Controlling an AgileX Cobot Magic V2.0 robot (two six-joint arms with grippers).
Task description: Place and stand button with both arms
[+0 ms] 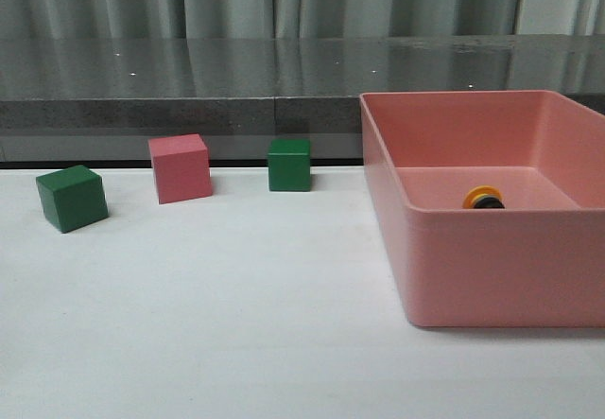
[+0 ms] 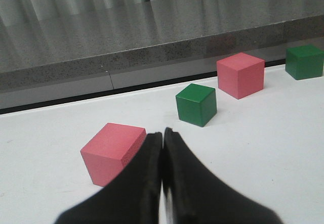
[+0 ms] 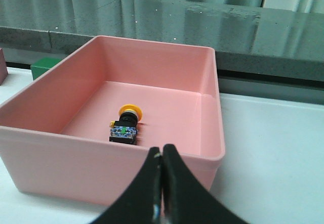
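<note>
The small push-button switch (image 3: 125, 126) with yellow mushroom cap, black body and bluish clear base looks light, rigid and top-heavy; its flat base block likely offers the surest grip. It lies on its side in the pink plastic bin (image 3: 167, 47), cap toward twelve o'clock. Left hand (image 2: 162, 135) and right hand (image 3: 162, 150) are both pinched closed, empty.

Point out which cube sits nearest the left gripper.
The pink cube right beside the shut left gripper; the green cube and the others lie farther off.
</note>
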